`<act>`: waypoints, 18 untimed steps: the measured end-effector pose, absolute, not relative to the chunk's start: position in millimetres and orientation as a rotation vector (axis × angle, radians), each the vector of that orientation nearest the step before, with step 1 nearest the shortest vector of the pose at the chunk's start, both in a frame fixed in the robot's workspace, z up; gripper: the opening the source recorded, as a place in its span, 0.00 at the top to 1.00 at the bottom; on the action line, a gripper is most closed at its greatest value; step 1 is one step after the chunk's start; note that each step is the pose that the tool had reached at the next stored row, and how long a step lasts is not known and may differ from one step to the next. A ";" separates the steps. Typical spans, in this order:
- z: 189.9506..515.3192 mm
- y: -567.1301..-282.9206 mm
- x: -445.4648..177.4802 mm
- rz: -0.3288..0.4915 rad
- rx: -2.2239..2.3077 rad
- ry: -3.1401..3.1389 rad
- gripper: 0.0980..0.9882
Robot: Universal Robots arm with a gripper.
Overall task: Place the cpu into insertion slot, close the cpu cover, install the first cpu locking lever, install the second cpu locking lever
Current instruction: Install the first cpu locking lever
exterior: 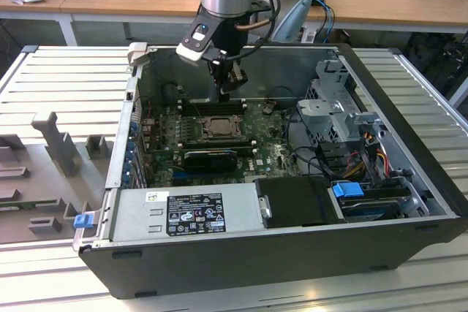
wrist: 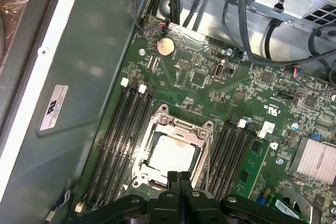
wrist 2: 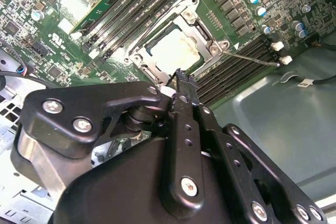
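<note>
Hovering above cpu (wrist: 173, 155), pincer (wrist: 179, 174) pressed together; white label (wrist: 54, 107) unreadable.

Pale square cpu (wrist: 173, 156) in the insertion slot (exterior: 217, 127), silvery cpu cover (wrist: 178, 125) flat around it

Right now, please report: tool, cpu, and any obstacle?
Tool shut, empty, over insertion slot edge. Cpu seated, cpu cover down. One locking lever stands free.
</note>
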State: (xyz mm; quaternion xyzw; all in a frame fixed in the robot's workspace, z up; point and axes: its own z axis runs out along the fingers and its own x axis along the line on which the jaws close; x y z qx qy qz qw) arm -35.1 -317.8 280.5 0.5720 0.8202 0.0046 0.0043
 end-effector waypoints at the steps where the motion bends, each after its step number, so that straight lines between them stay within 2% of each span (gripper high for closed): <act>1: 280.5 -317.8 -35.2 0.015 1.788 2.573 0.99; 18: 280.5 -318.0 -35.2 0.018 1.664 2.656 0.99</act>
